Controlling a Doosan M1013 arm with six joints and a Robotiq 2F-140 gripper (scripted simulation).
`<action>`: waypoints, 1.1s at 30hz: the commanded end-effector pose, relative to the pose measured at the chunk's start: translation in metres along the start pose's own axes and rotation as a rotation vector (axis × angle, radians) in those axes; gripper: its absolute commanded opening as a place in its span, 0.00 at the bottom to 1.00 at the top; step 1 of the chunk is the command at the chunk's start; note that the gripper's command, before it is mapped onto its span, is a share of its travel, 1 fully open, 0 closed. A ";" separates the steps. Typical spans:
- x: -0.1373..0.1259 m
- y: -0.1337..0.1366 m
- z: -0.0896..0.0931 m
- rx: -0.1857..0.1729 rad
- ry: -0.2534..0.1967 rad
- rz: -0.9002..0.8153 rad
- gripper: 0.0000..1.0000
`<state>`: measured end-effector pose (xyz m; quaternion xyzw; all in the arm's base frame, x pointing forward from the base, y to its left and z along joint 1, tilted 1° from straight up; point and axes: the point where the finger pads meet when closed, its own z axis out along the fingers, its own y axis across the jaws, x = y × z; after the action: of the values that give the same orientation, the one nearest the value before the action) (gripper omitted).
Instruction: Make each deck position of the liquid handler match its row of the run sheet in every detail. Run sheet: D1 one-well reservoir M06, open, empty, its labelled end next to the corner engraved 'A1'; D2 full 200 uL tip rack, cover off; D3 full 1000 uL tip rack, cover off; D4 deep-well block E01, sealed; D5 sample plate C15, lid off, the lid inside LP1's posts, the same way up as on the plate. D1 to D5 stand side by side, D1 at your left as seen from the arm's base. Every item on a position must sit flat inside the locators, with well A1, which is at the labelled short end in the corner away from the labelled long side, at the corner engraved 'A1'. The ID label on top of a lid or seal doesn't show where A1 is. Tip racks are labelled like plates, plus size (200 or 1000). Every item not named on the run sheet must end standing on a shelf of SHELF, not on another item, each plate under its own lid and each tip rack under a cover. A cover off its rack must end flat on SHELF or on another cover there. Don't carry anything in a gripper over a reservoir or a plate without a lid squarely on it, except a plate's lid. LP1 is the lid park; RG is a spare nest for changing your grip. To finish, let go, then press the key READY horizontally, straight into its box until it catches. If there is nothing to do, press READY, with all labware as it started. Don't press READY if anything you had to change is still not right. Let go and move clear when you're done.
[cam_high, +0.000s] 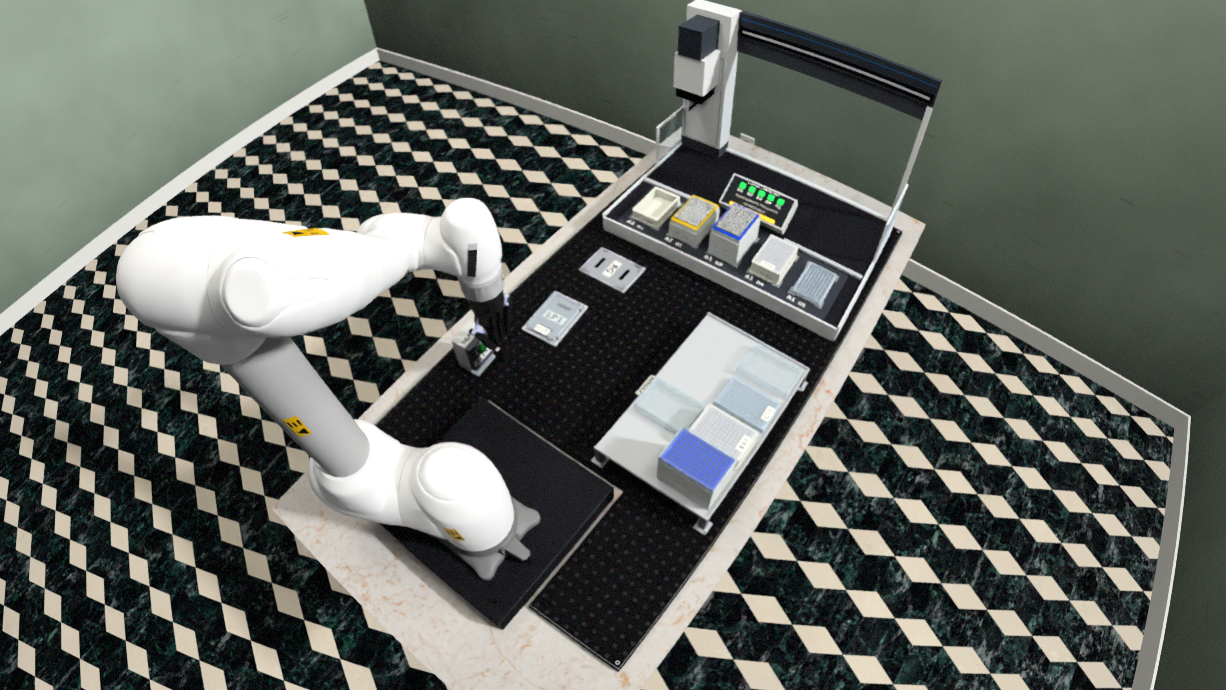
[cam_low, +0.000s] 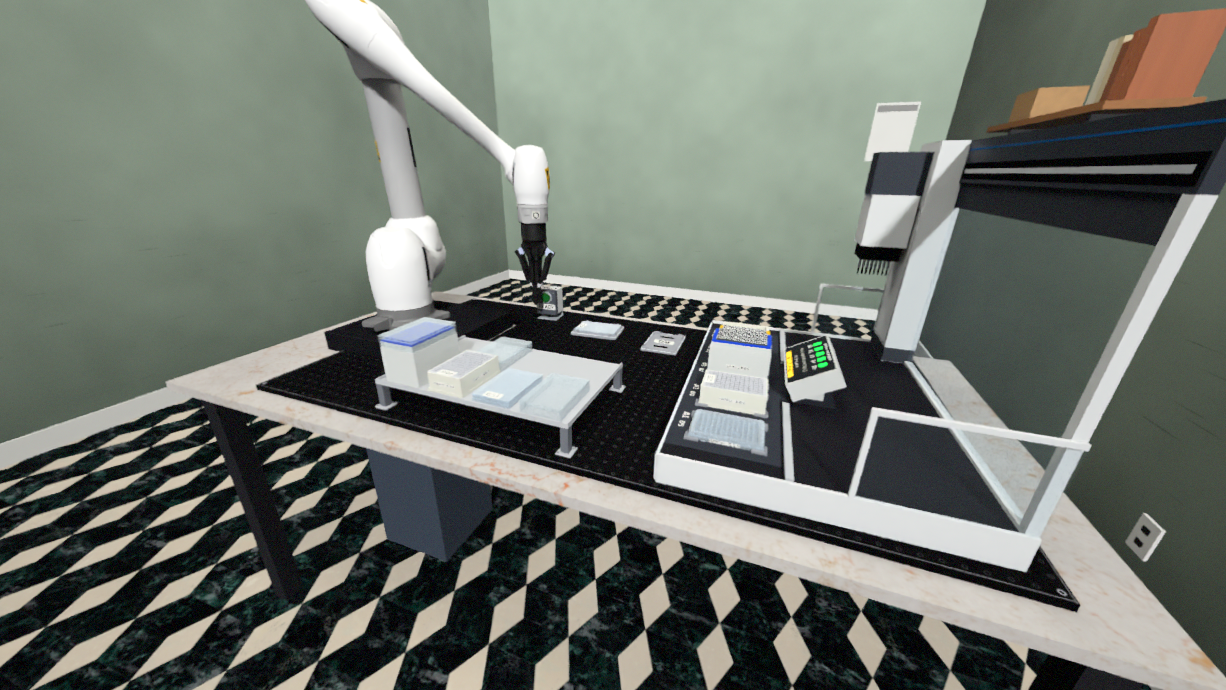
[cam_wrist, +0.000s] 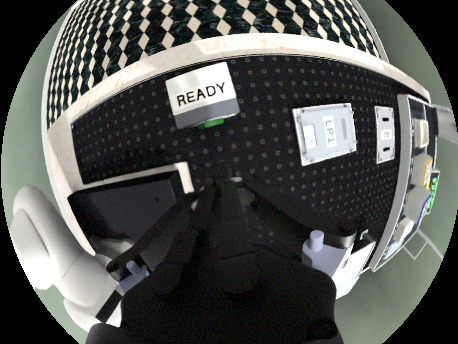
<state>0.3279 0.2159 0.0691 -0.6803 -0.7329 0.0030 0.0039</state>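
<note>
My gripper (cam_high: 495, 341) is shut and empty, pointing down just in front of the READY box (cam_high: 473, 352), fingertips level with its green key (cam_low: 546, 299). In the wrist view the READY box (cam_wrist: 201, 99) lies just ahead of my shut fingers (cam_wrist: 216, 172). On the deck stand an open white reservoir (cam_high: 655, 206), a yellow-rimmed tip rack (cam_high: 693, 219), a blue-rimmed tip rack (cam_high: 736, 231), a white deep-well block (cam_high: 773, 258) and a clear plate (cam_high: 812, 282). A clear lid lies on the lid park LP1 (cam_high: 555, 317).
The spare nest RG (cam_high: 615, 273) lies between LP1 and the deck. The shelf (cam_high: 706, 402) holds a blue-covered rack (cam_high: 695, 457), plates and clear covers. The liquid handler's gantry (cam_high: 703, 77) rises behind the deck, with a status panel (cam_high: 758, 199) showing green lights.
</note>
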 end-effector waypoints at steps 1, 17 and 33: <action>0.000 0.000 0.003 -0.001 0.001 0.000 0.10; 0.000 0.000 0.027 -0.001 0.001 0.000 0.10; 0.005 0.000 0.034 -0.001 0.001 0.000 0.10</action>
<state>0.3272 0.2201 0.0352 -0.6801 -0.7331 0.0030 0.0040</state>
